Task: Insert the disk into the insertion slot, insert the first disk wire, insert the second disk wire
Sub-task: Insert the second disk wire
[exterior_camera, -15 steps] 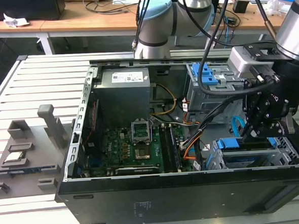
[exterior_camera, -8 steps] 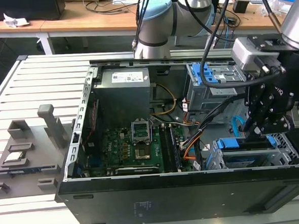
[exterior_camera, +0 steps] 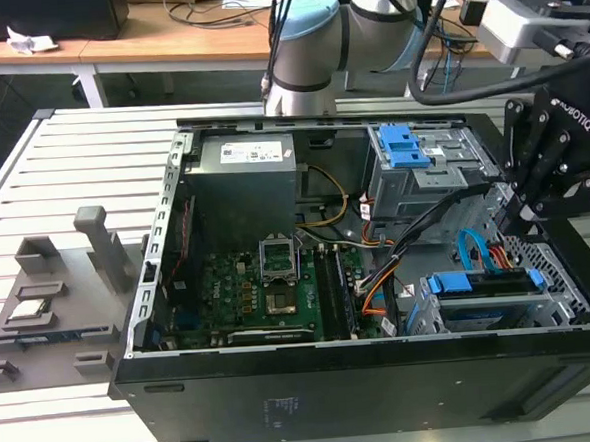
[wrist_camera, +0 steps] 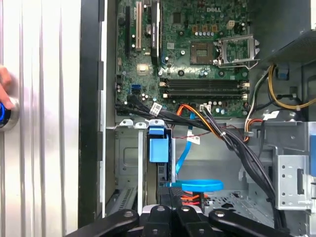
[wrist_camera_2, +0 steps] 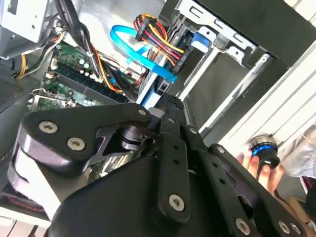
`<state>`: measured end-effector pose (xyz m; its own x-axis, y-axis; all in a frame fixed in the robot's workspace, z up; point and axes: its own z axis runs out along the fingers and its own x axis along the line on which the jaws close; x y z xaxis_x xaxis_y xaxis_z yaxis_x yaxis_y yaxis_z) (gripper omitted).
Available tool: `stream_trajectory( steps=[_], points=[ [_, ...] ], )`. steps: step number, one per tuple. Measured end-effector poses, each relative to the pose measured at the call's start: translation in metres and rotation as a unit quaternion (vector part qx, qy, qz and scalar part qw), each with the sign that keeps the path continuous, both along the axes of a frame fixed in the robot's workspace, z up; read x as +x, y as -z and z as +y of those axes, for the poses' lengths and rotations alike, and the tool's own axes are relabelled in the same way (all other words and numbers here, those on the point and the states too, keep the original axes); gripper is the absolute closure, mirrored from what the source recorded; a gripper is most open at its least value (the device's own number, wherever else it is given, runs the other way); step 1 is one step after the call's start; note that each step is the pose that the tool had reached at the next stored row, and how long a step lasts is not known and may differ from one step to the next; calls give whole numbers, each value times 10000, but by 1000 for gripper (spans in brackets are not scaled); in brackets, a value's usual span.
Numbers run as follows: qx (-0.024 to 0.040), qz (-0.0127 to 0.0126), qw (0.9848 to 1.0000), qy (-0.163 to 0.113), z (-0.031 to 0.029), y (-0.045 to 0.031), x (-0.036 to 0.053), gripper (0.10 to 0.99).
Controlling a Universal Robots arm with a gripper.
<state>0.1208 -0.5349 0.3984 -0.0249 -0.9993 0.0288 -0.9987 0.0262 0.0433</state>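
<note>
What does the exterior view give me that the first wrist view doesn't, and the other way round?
Exterior view: the power supply with its white label, the grey drive cage with a blue latch, and a grey fixture beside the case, on the exterior view's left. First wrist view: a hand at a blue-lit button. Shared: the motherboard and the looped light-blue cable.

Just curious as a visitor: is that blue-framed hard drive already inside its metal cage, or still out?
In. The disk sits inside the insertion slot, its blue carrier level with the cage's front.
</note>
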Motion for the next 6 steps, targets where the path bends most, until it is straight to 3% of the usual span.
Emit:
stream_trajectory(
  steps=[6],
  points=[
    [1, 0, 10000, 0, 0, -1, 0, 980]
  ],
)
